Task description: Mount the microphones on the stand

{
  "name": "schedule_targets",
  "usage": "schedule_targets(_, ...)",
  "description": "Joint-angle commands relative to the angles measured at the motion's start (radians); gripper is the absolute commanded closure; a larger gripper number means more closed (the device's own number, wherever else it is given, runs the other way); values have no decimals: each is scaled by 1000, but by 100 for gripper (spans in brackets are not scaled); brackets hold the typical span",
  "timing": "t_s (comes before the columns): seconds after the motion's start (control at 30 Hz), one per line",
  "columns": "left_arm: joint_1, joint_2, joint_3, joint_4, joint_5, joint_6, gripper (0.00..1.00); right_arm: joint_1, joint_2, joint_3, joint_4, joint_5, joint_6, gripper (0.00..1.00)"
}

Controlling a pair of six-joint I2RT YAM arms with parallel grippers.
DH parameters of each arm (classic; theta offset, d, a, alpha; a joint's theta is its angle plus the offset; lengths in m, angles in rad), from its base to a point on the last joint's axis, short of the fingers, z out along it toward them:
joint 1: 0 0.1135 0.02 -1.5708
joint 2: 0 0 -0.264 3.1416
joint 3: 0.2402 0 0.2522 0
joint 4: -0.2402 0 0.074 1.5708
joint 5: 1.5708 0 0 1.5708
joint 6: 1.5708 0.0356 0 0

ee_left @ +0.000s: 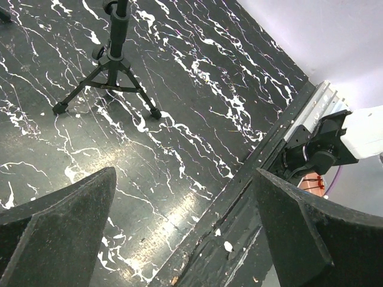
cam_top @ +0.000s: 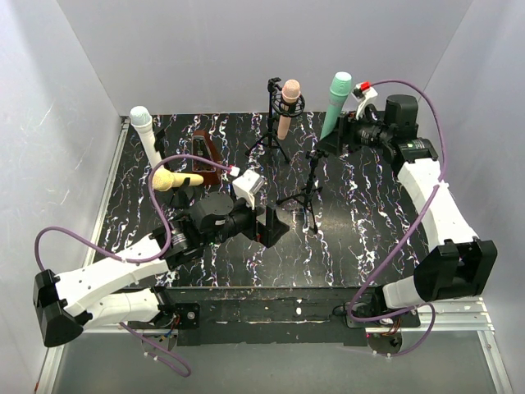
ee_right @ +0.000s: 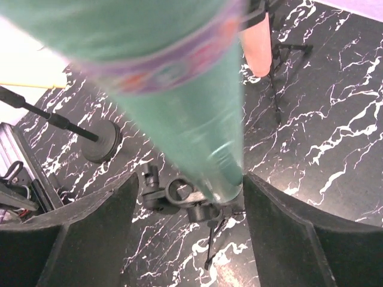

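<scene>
On the black, white-veined worktop point(cam_top: 369, 238) the holders are the stands. The rear tripod stand point(cam_top: 268, 141) carries the peach-pink microphone point(cam_top: 287, 111) upright in its clip. The nearer tripod stand point(cam_top: 310, 193) has the teal-green microphone point(cam_top: 336, 103) seated by its lower end in the black clip point(ee_right: 179, 194) and leaning back to the right. The right end effector point(cam_top: 335, 139) is at that clip with its jaws parted. One finger stands on each side of the teal-green body with a gap showing, so it has hold of nothing. The left end effector point(ee_left: 185, 176) hovers high over the front of the worktop near the tripod's feet, spread wide and empty. At far left the white microphone point(cam_top: 146, 133) stands tilted. Just in front of it the yellow microphone point(cam_top: 174, 180) lies slanted beside the brown triangular block point(cam_top: 203, 156), and how either is carried cannot be told. A round-footed stand point(ee_right: 102, 140) with a slanted rod is seen from the right wrist. A coloured band point(ee_right: 173, 66) circles the teal-green microphone, its print too blurred to read.
</scene>
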Motion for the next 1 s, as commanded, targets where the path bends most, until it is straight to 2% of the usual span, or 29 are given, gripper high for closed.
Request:
schedule_targets(0.0, 3, -43, 6, 3, 14, -1, 2, -17, -85, 40, -53, -51, -15, 21)
schedule_targets(0.1, 3, -53, 6, -3, 22, -1, 2, -30, -145, 4, -47, -57, -21, 16)
schedule_targets(0.27, 3, -54, 23, -25, 35, 3, 2, -82, -240, -91, -29, -92, -27, 14)
schedule_targets(0.43, 3, -62, 35, -54, 39, -7, 2, -185, -369, -209, 2, -171, -33, 14)
schedule_targets(0.67, 3, -91, 10, -40, 43, -38, 2, -297, -562, -302, -163, -231, -157, 13)
schedule_targets(0.87, 3, -125, -28, 18, 62, -104, 2, -394, -754, -376, -323, -189, -219, 2)
schedule_targets(0.97, 3, -151, -33, 23, 101, -125, 2, -449, -792, -381, -385, -175, -211, 2)
